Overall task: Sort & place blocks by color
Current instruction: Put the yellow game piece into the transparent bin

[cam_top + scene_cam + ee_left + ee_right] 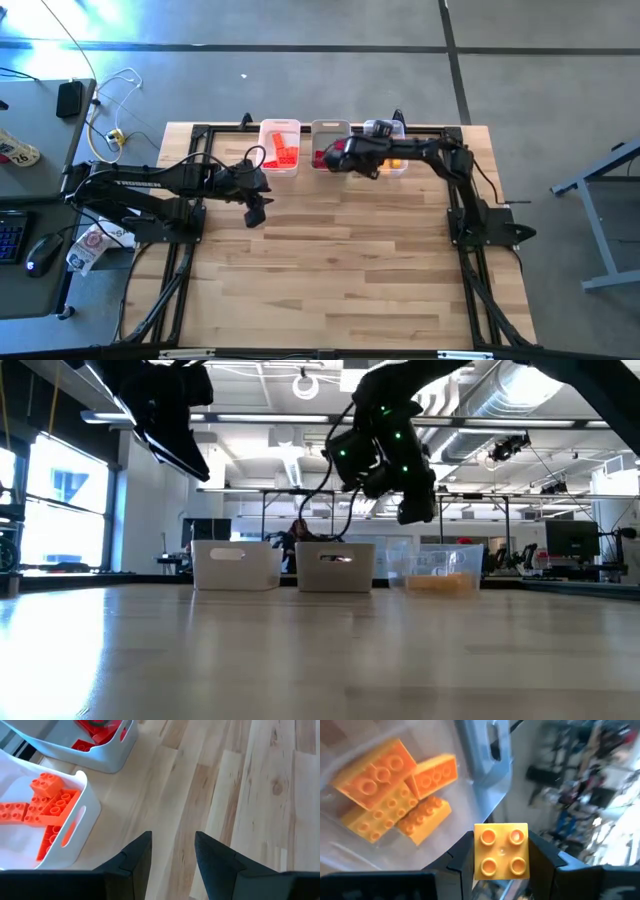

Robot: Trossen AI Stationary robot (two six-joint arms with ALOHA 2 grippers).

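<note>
My right gripper (pixel 501 870) is shut on a square orange-yellow block (pixel 501 851) with its studs facing the wrist camera. It hovers above the clear bin (pixel 440 570) at the table's far edge, where several orange-yellow blocks (pixel 395 790) lie on the floor. Orange-red blocks (pixel 45 805) lie in the left white bin (pixel 280 128), and red blocks (pixel 95 732) in the middle bin (pixel 330 128). My left gripper (pixel 172 855) is open over bare wood, just nearer than the left bin, also seen in the high view (pixel 255 210). My right gripper pinches the orange-yellow block by two opposite side faces (pixel 476 851), one finger on each side. The block is lifted clear, above the clear bin's rim, with its studded top turned toward the wrist.
The three bins stand in a row along the far edge. The wide wooden tabletop (pixel 340 270) stretches toward the near edge. Black arm frames (pixel 180 260) run along the left and right sides. A desk with a mouse and cables (pixel 60 100) stands to the left.
</note>
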